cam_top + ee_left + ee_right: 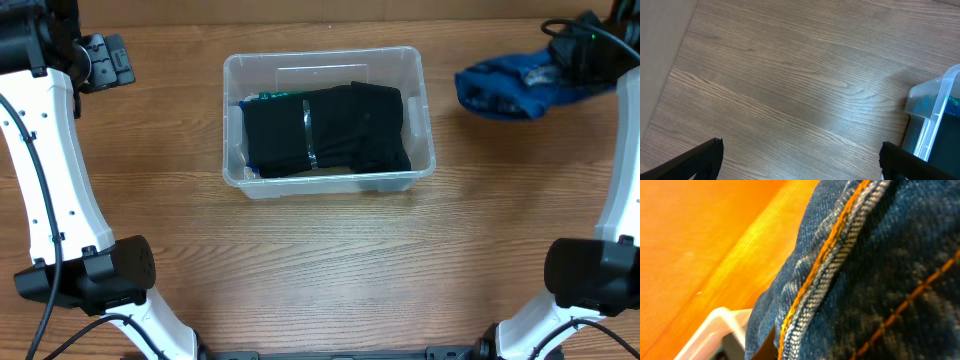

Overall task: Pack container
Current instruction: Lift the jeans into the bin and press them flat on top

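Observation:
The clear container (427,120) stands at the table's middle and holds a folded black garment (330,128) with something teal under it. Blue jeans (510,85) are bunched at the back right, apart from the container. My right gripper (567,47) is at their right end and seems shut on them. Denim (880,270) fills the right wrist view and hides the fingers; a container corner (715,325) shows at the lower left. My left gripper (105,60) is open and empty at the back left (800,155), over bare wood, with the container's corner (935,100) to its right.
The wooden table (320,260) runs all round the container. Both arm bases (100,275) stand at the front corners. The table's far left edge (670,65) shows in the left wrist view.

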Tool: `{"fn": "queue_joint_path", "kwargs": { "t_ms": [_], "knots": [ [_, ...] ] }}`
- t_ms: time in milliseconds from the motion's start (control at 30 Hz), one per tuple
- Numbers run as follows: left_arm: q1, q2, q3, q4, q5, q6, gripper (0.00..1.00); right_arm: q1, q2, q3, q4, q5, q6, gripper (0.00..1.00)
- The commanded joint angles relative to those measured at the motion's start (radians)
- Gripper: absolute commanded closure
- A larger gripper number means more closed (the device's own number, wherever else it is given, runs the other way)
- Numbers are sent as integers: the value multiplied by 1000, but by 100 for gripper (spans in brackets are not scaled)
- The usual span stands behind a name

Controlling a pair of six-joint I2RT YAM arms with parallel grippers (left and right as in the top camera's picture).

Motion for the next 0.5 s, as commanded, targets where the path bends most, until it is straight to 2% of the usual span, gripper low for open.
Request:
{"fn": "queue_joint_path", "kwargs": {
  "t_ms": [0,133,233,333,467],
  "knots": [
    [4,10,-3,-2,-13,0,0,116,-158,115,43,-5,-12,96],
    [4,10,-3,-2,-13,0,0,320,-242,117,87,99,57,96],
    [4,10,-3,-2,-13,0,0,563,-228,114,95,342,265,96],
    [4,10,-3,-2,-13,0,0,772,-167,114,119,605,477,96],
    [4,10,-3,-2,-13,0,0,887,-31,114,187,690,529,96]
  ]
}}
